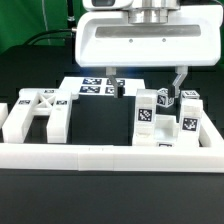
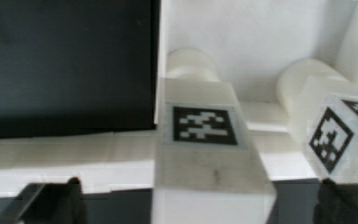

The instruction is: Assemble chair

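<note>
While hanging just above upright legs point(image 1: 148, 112) at exterior view's right, points gripper point(image 1: 150, 85) straight down, fingers point(image 2: 48, 203) wide apart, holding nothing. Leftward, 1 H-shaped panel point(image 1: 35, 115) flat on table point(image 1: 100, 125), all behind rail point(image 1: 110, 155).

The chair parts point(image 1: 40, 115) are seen as smooth, matt white plastic, with black-and-white tags point(image 2: 201, 125) printed flat on them. The border rail point(image 1: 110, 158) is made of the same white plastic. The desk point(image 1: 100, 120) is surfaced in matt black, and green cloth point(image 1: 30, 25) is hung behind.
</note>
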